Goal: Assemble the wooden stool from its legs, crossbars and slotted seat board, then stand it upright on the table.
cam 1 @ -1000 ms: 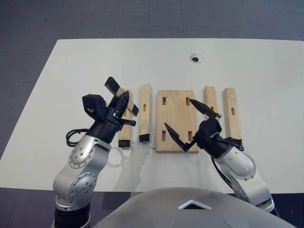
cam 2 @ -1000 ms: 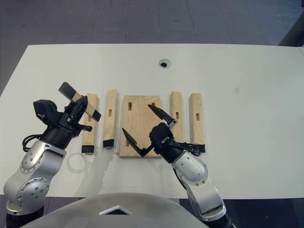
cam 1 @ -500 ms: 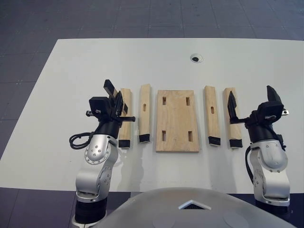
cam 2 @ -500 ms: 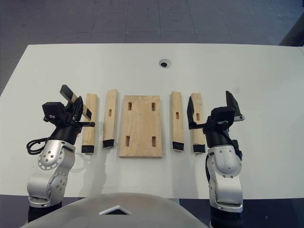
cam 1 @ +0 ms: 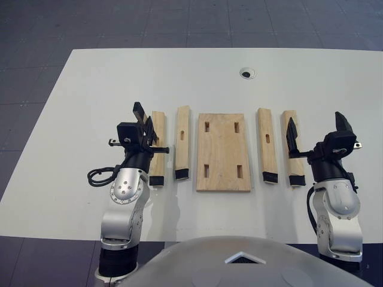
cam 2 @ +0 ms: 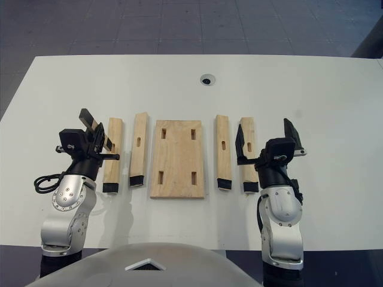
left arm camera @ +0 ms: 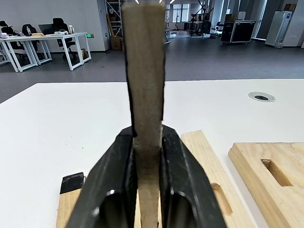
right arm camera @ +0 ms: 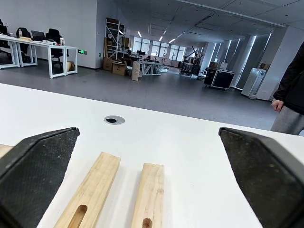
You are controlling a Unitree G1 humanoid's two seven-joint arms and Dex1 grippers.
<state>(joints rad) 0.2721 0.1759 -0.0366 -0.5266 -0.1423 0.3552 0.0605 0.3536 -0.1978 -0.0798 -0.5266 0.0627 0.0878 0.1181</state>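
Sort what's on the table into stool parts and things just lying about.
For the job:
slotted seat board; outer left leg; inner left leg; inner right leg; outer right leg; wooden piece clamped in the left end effector.

Just there:
cable port in the table.

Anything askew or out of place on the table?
Nothing stands out. The seat board lies flat in the middle with two legs on each side, all roughly parallel. The only piece off the table is the wooden bar clamped in the left gripper above the leftmost leg. The right gripper is open and empty.
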